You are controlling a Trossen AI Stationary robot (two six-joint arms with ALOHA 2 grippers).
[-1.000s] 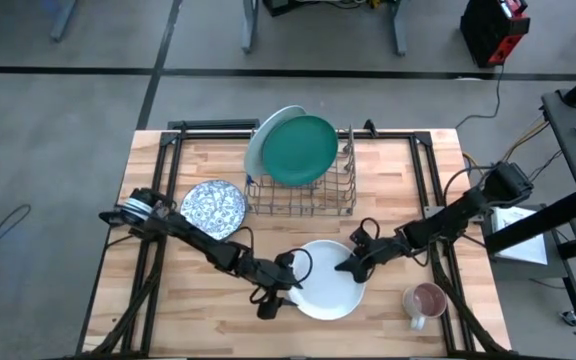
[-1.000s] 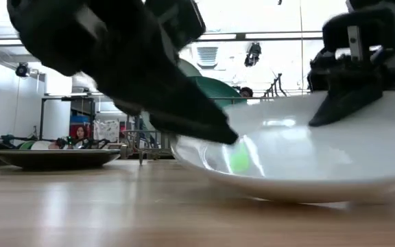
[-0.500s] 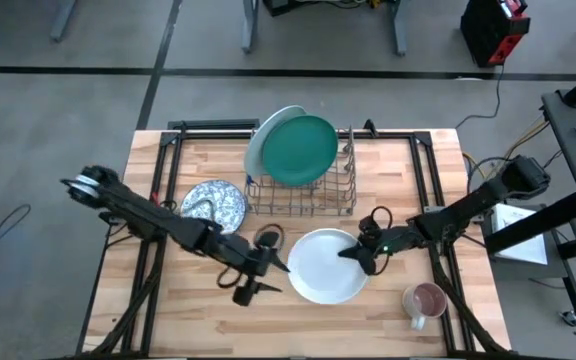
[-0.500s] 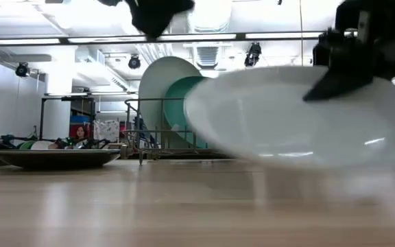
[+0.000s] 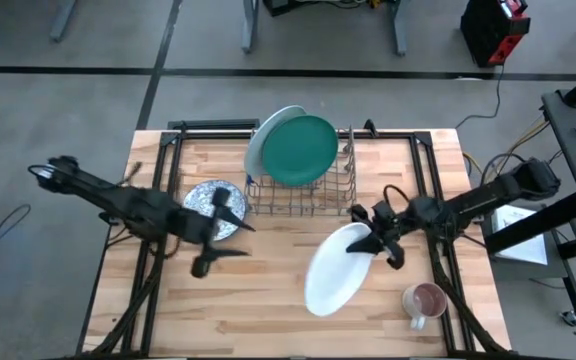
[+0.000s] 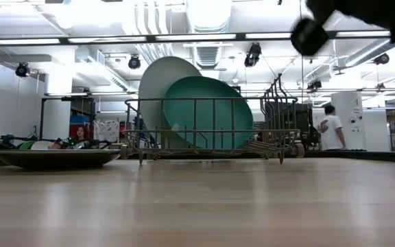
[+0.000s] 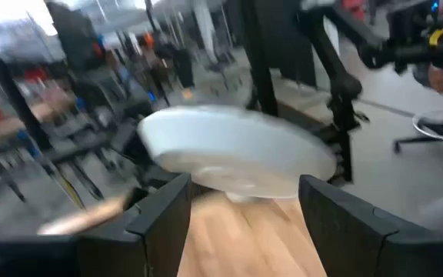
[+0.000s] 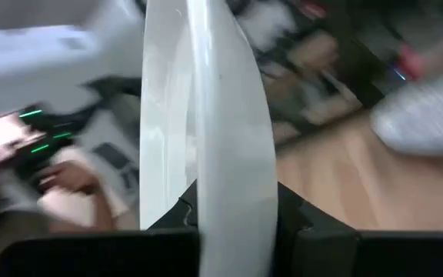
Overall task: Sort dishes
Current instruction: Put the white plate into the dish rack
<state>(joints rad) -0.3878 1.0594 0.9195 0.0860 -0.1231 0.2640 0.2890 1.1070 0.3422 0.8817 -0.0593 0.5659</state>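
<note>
The white plate is lifted above the table's near right part, tipped steeply. My right gripper is shut on its rim. In the right wrist view the plate stands edge-on between the fingers. My left gripper is open and empty, over the near right edge of the blue-and-white speckled dish, which lies flat on the table. Its wrist view shows the white plate farther off. The pale mint plate and the dark teal plate stand on edge in the wire rack. My right gripper pinches the white plate's rim between its two fingers, one on each face. The fingers come nearly level from the table's right side onto the plate's far right edge. The plate is clear of the table and tilted, hanging toward the near edge.
A pinkish mug stands near the table's near right corner, close beside the lifted plate. The rack fills the far middle. Bare wood lies along the near edge. People show in the room behind the table.
My right gripper has lifted the white plate off the table and tipped it from flat toward standing on edge, going nearly straight up. My left gripper has left the plate's left rim and drawn back toward the table's left, to the speckled dish.
</note>
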